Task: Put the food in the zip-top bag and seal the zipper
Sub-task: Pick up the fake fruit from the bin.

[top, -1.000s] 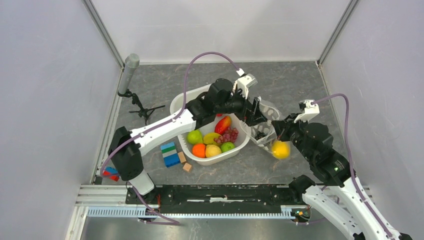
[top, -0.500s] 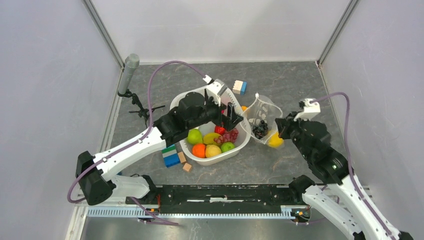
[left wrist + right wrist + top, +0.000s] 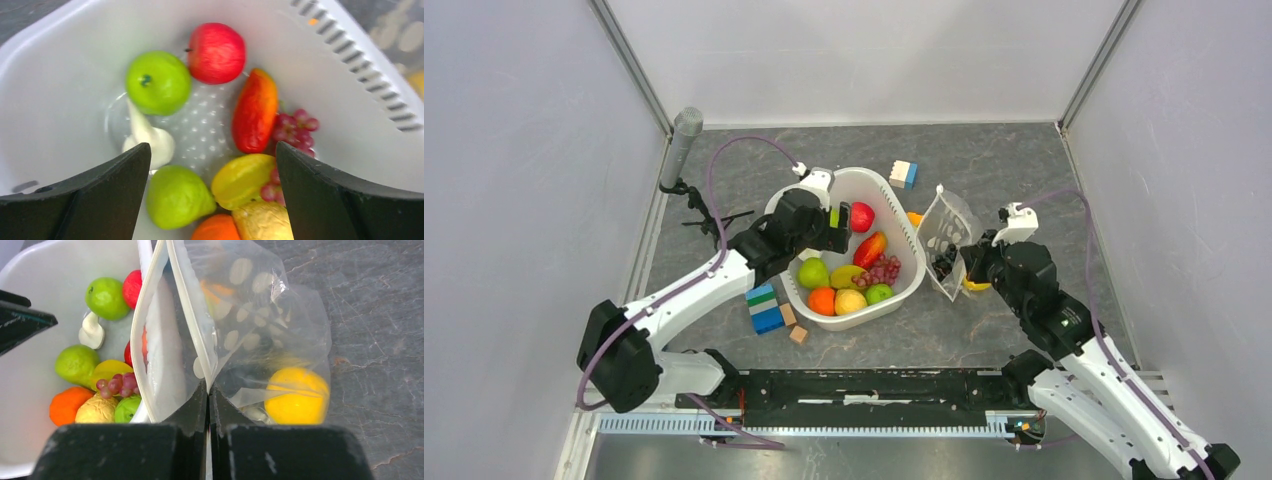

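Two grippers: left gripper (image 3: 211, 150) spread wide, empty; right gripper (image 3: 208, 390) clenched on zip-top bag (image 3: 250, 315) rim.
Risk: the pinched mouth could sag, so a dropped fruit may miss.
Below left fingers (image 3: 100, 200): food (image 3: 255, 110) in tub (image 3: 60, 90), three green, two red, one orange, one grape bunch.
Beyond right fingers (image 3: 125, 450): one lemon (image 3: 296, 395) bagged; zipper (image 3: 189, 305) unsealed.

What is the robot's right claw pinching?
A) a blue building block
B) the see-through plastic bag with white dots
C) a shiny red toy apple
B: the right gripper is shut on the edge of the clear plastic bag with white polka dots, holding it beside the white plastic tub.
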Motion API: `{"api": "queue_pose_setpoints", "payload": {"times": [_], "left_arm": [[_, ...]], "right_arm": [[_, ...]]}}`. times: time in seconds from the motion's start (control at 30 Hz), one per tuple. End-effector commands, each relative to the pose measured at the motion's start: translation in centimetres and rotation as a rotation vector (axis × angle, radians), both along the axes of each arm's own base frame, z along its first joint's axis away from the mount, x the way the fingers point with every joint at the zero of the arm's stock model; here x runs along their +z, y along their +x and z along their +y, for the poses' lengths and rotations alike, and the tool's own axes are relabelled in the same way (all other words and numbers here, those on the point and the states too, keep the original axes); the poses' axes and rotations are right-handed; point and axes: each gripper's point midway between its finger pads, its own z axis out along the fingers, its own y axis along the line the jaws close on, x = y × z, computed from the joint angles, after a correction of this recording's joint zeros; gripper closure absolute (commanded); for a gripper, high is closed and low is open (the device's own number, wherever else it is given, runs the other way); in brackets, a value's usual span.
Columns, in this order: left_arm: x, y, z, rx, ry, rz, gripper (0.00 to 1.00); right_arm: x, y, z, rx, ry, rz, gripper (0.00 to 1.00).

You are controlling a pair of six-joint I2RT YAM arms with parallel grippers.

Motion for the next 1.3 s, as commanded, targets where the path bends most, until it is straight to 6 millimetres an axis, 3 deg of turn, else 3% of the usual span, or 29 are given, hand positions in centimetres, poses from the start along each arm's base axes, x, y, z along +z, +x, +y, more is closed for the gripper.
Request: {"api": "queue_pose_setpoints", "payload": {"times": [0.0,0.5,0.7,0.9,1.1,1.27], "left_arm": [[-0.6,3.3,2.0,0.136,0.018,-0.011,0.0],[-4.4,10.5,2.4,0.257,0.018,0.005,0.01],[-7.5,10.7,2.2,0.269,0.037,0.059,0.06],[-9.2,10.4,2.0,0.265,0.035,0.098,0.14],[-9.0,10.2,1.8,0.245,0.025,0.1,0.34],[-8.1,9.6,1.8,0.235,0.003,0.093,0.45]], "right_arm": [[1.7,0.3,1.0,0.029,0.047,-0.033,0.98],[2.0,0.0,1.2,0.05,0.063,-0.049,0.97],[2.0,0.0,1.3,0.058,0.059,-0.046,0.97],[1.9,0.0,1.4,0.064,0.057,-0.041,0.97],[2.0,-0.1,1.6,0.071,0.062,-0.042,0.97],[2.2,-0.2,1.6,0.073,0.069,-0.046,0.97]]}}
